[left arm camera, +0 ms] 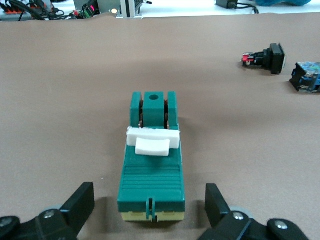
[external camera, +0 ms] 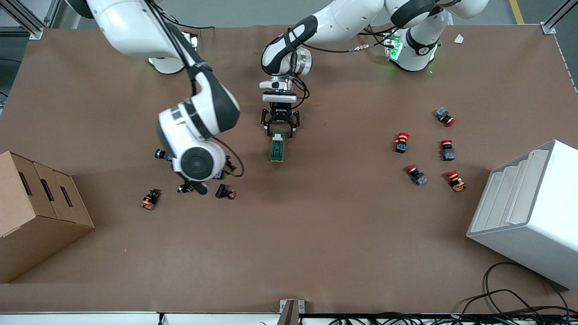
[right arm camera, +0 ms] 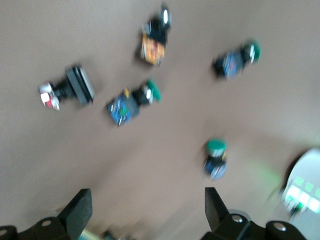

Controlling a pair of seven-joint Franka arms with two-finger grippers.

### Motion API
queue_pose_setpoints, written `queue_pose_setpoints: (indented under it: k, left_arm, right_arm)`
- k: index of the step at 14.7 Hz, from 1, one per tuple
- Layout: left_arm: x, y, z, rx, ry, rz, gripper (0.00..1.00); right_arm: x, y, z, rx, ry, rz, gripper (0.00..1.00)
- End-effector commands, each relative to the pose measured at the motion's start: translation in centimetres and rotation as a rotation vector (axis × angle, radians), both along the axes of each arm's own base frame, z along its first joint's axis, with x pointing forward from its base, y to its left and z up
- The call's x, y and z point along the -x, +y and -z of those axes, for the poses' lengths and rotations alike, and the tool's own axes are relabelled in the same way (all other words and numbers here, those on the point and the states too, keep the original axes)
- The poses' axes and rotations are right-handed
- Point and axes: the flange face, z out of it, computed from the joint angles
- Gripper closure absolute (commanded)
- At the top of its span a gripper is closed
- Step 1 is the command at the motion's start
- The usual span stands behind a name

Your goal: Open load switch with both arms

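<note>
The load switch (external camera: 277, 146) lies mid-table, a dark green oblong block with a white lever (left arm camera: 151, 142) across its top. My left gripper (external camera: 280, 127) is low over the end of the switch that lies farther from the front camera. It is open, and its fingers (left arm camera: 80, 205) stand either side of that end (left arm camera: 152, 197) without touching it. The right arm's wrist (external camera: 196, 162) hangs over a cluster of push buttons toward the right arm's end of the table. My right gripper (right arm camera: 147, 207) is open with nothing between its fingers.
Several small push buttons (external camera: 151, 198) lie under and around the right wrist. Several red-capped buttons (external camera: 447, 149) lie toward the left arm's end, beside a white stepped bin (external camera: 528, 212). A cardboard box (external camera: 36, 212) stands at the right arm's end. Cables (external camera: 510, 302) trail at the front edge.
</note>
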Motion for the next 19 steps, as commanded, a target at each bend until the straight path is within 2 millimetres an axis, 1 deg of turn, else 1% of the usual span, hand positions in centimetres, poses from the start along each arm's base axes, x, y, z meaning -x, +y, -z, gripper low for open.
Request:
queue_pose_setpoints:
  k: [1, 2, 3, 4, 6, 7, 9, 10, 11, 12, 13, 15, 16, 18, 19]
  left_arm:
    - [-0.6, -0.9, -2.1, -0.037, 0.069, -0.050, 0.03]
    - [-1.1, -1.6, -3.6, -0.043, 0.092, -0.080, 0.03]
    - [-1.5, -2.6, -5.3, -0.048, 0.116, -0.100, 0.03]
    - [-2.4, -3.2, -6.9, -0.055, 0.138, -0.123, 0.03]
    - [-3.9, -4.7, -11.1, -0.070, 0.212, -0.167, 0.03]
    - [-5.3, -5.1, -13.6, -0.086, 0.263, -0.183, 0.03]
    - [-7.8, -5.0, -18.4, -0.119, 0.347, -0.182, 0.03]
    - [-9.7, -4.4, -20.8, -0.128, 0.385, -0.183, 0.02]
    - [-11.5, -3.7, -23.6, -0.124, 0.428, -0.184, 0.02]
    - [-12.8, -2.9, -26.0, -0.118, 0.461, -0.182, 0.02]
    - [-14.5, -1.7, -28.1, -0.108, 0.491, -0.187, 0.01]
    - [-17.7, 1.2, -32.7, -0.089, 0.542, -0.182, 0.01]
    - [-19.2, 2.7, -34.7, -0.078, 0.574, -0.173, 0.01]
    - [-22.2, 6.6, -38.8, -0.055, 0.632, -0.171, 0.00]
    - [-23.8, 8.9, -41.0, -0.032, 0.666, -0.187, 0.00]
  right_arm:
    - [-1.6, -5.8, -3.0, -0.068, -0.014, -0.179, 0.00]
    - [-2.4, -8.7, -4.5, -0.111, -0.015, -0.245, 0.00]
    - [-3.1, -11.9, -5.7, -0.148, -0.015, -0.291, 0.00]
    - [-3.7, -15.1, -6.7, -0.185, -0.015, -0.338, 0.00]
    - [-4.1, -19.9, -8.4, -0.238, -0.025, -0.425, 0.00]
    - [-4.1, -21.6, -9.3, -0.253, -0.033, -0.448, 0.00]
    - [-3.9, -24.2, -11.4, -0.268, -0.058, -0.484, 0.00]
    - [-3.6, -25.8, -12.2, -0.273, -0.069, -0.492, 0.00]
    - [-3.2, -27.4, -13.0, -0.283, -0.075, -0.511, 0.00]
    - [-2.7, -28.9, -13.7, -0.291, -0.082, -0.531, 0.00]
    - [-2.4, -30.2, -14.5, -0.294, -0.093, -0.538, 0.00]
    - [-2.1, -31.4, -15.8, -0.297, -0.109, -0.546, 0.00]
    - [-2.1, -31.6, -16.2, -0.295, -0.114, -0.544, 0.00]
    - [-2.3, -31.5, -16.7, -0.288, -0.125, -0.551, 0.00]
    - [-2.6, -31.3, -18.1, -0.275, -0.146, -0.559, 0.00]
